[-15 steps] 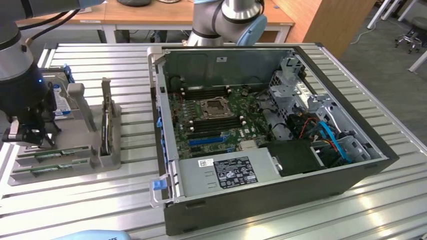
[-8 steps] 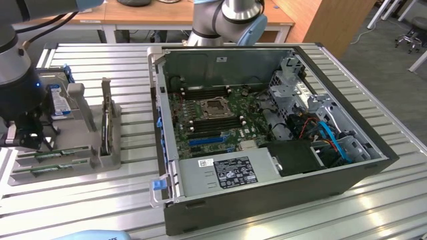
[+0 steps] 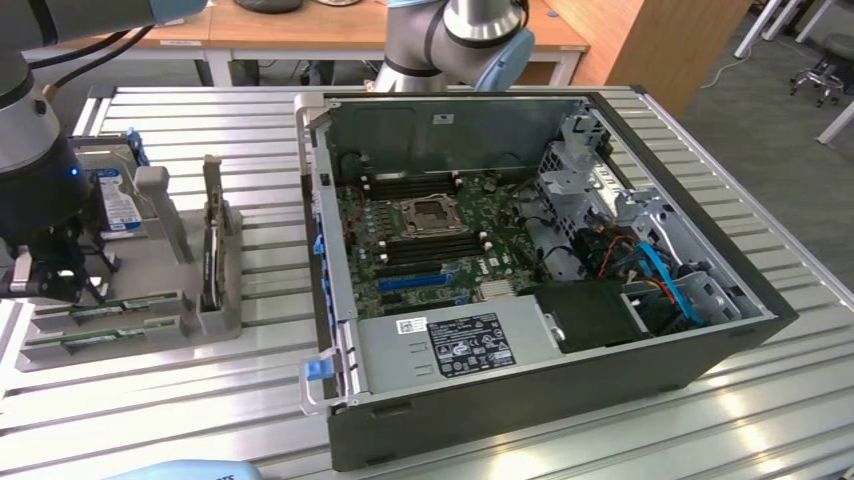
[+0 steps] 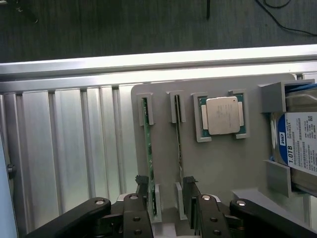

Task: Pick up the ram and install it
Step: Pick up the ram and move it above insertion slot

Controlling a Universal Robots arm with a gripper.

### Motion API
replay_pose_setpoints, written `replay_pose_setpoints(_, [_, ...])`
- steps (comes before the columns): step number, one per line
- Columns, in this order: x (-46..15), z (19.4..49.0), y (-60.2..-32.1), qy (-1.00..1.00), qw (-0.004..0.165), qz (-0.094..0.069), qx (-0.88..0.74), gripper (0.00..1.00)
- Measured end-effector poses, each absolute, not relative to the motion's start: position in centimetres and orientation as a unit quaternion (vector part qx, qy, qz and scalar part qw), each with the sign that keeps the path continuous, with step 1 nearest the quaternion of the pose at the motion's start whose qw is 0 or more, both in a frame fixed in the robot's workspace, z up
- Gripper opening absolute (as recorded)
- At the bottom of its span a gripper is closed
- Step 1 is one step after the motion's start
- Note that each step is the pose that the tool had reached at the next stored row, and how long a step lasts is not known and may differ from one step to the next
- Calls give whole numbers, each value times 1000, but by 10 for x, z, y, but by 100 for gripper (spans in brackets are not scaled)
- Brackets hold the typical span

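Ram (image 4: pixel 147 141) stands slotted beside processor (image 4: pixel 221 115) and hard drive (image 4: pixel 297 144).

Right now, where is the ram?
The ram sticks sit edge-up in the grey holder's slots at the exterior view's left, beside the open computer case, with the gripper over one end of them, jaws open.

Ribbed metal counter (image 3: pixel 761 390); beyond it, wooden desks (image 3: pixel 307 35), grey carpeted floor (image 3: pixel 774 110), and a wheeled stool (image 3: pixel 823 68) at the exterior view's far right.
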State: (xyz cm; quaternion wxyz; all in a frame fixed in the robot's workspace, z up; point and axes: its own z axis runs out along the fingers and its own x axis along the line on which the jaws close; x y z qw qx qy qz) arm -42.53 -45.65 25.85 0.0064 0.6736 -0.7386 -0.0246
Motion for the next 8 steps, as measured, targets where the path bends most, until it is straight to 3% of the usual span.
replay_pose_setpoints(8, [-425, 258, -457, -735, 6, -25, 678, 41])
